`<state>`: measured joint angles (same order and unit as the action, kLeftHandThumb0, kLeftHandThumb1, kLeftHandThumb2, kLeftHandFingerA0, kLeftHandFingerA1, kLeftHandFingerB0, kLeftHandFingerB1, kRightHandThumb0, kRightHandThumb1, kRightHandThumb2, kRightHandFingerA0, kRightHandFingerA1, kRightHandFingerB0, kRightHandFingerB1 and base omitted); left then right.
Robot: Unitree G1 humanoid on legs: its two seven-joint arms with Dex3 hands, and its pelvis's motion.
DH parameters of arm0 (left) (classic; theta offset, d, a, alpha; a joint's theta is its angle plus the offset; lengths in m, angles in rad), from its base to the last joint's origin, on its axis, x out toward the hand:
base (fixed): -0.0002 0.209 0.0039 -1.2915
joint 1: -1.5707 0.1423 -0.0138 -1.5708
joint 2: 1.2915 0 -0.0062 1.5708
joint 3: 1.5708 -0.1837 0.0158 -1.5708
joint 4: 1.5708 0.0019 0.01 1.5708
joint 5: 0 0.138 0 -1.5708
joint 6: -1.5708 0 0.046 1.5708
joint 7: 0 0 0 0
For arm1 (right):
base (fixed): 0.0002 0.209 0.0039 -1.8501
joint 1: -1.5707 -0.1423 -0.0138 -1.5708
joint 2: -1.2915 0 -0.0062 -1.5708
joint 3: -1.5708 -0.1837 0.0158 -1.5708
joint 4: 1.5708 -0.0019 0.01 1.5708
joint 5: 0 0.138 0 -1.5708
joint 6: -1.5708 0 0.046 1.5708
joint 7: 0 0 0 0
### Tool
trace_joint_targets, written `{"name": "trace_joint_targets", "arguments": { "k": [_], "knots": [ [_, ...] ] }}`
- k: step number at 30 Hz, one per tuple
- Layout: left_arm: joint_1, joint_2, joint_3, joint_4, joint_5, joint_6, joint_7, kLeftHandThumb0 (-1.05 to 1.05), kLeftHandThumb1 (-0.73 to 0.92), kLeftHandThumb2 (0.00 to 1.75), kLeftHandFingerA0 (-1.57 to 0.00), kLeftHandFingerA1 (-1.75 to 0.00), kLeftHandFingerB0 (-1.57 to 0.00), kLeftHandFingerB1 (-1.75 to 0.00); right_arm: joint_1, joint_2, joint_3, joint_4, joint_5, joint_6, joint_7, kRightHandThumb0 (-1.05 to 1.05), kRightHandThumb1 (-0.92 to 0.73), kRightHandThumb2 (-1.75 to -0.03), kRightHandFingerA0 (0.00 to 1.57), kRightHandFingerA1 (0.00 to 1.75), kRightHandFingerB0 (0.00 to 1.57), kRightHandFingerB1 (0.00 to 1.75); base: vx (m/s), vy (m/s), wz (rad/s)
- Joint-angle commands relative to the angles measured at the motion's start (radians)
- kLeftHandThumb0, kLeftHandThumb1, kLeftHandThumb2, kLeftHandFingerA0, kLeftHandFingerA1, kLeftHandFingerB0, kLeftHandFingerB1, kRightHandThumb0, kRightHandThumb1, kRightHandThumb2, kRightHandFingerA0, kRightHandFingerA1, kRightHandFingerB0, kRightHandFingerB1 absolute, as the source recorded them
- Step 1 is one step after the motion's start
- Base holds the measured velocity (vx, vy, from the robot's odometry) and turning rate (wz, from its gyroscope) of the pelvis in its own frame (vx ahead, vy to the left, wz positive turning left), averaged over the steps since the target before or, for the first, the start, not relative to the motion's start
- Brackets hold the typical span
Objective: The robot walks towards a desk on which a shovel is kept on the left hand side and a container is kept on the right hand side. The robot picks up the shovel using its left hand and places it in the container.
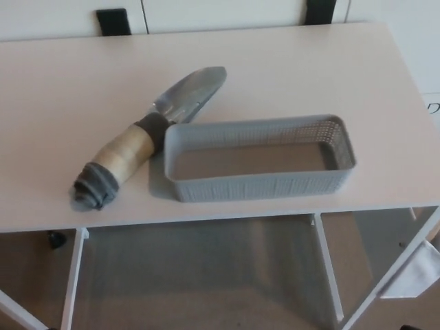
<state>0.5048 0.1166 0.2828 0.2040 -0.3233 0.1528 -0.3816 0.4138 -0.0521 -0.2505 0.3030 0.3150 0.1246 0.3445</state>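
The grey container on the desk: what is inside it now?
Nothing shows inside the container; its floor looks bare. Its near wall covers a strip of that floor. The shovel lies outside, left of it, on the desk.
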Motion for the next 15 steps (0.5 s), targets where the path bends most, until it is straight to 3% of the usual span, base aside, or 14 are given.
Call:
{"name": "trace_joint_targets", "arguments": {
  "k": [1, 7, 15],
  "knots": [
    [0.000, 0.014, 0.013, -0.009, -0.009, 0.021, 0.009, -0.34, 0.61, 0.59, -0.48, -0.38, -0.44, -0.34, -0.006, 0.003, -0.004, 0.004, 0.002, -0.025, -0.003, -0.10, -0.43, -0.51, 0.65, 0.64, 0.52, 0.54, 0.05, 0.411, 0.45],
    [-0.007, 0.020, 0.006, -0.013, -0.001, 0.028, 0.016, -0.33, 0.63, 0.59, -0.48, -0.37, -0.42, -0.33, -0.010, 0.003, -0.006, 0.002, 0.001, -0.015, -0.011, -0.11, -0.42, -0.54, 0.67, 0.65, 0.51, 0.54, 0.06, 0.252, -0.02],
    [-0.002, 0.024, 0.005, -0.024, -0.005, 0.035, 0.008, -0.35, 0.62, 0.59, -0.48, -0.37, -0.42, -0.33, -0.015, 0.001, -0.005, 0.020, 0.002, -0.038, 0.011, -0.10, -0.43, -0.51, 0.64, 0.63, 0.53, 0.55, 0.00, -0.034, 0.05]
  ]
}}
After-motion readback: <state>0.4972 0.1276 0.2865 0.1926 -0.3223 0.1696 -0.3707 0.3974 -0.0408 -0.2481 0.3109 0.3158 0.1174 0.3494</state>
